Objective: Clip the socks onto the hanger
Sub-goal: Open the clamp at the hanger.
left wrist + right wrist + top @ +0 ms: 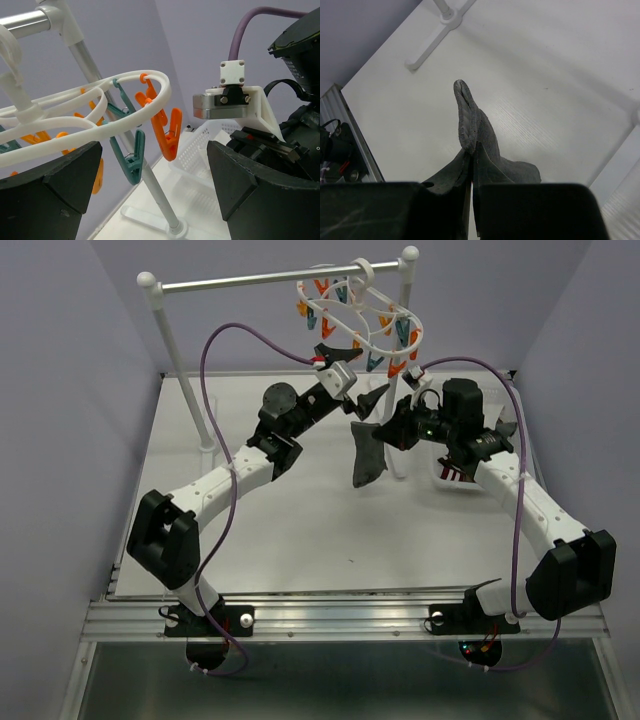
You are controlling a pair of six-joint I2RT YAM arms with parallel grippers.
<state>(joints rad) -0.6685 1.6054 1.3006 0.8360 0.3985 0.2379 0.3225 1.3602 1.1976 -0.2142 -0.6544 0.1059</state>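
Note:
The white oval hanger (360, 312) hangs from the metal rail with orange and teal clips dangling. My left gripper (360, 368) is open and empty just below its near rim. In the left wrist view the hanger ring (100, 102), an orange clip (168, 134) and a teal clip (131, 156) hang between my spread left fingers (47, 200). My right gripper (387, 428) is shut on a dark grey sock (366, 455), which hangs above the table beside the left gripper. In the right wrist view the sock (476, 142) sticks out from the closed right gripper (472, 187).
The rail stand's right post (405, 330) and its foot (172, 227) stand right behind the hanger. The white perforated basket (441, 478) sits under my right arm with a striped sock (457, 473) showing in it; the basket also shows in the left wrist view (200, 155). Purple walls enclose the table.

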